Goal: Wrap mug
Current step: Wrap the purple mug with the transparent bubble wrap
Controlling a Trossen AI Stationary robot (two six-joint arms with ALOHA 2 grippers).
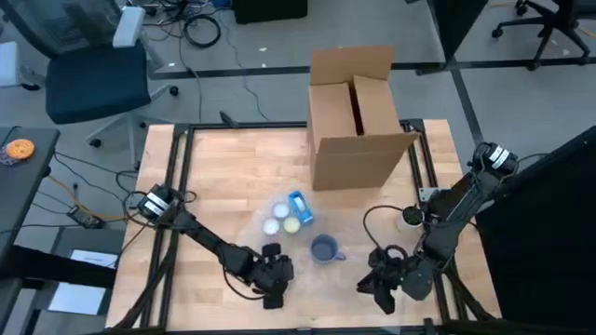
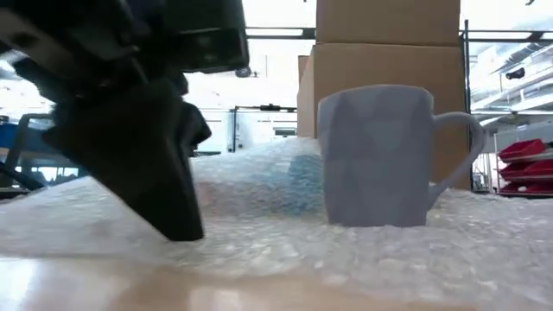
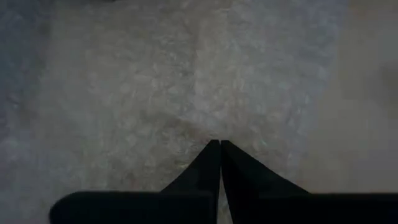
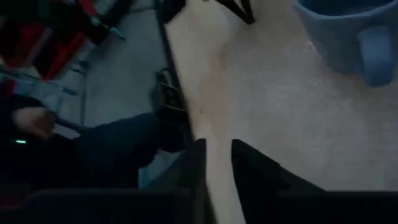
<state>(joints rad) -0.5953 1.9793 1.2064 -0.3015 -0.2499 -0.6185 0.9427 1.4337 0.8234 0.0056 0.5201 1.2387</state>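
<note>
On the bubble wrap [image 2: 259, 233], a pale blue mug [image 2: 380, 155] stands upright.

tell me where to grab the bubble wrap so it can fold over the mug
Take the bubble wrap at its near edge, where the left hand is, closed and empty. That edge lies flat and free on the table, and the mug stands upright just beyond it, so lifting from there carries the sheet over the mug.
</note>
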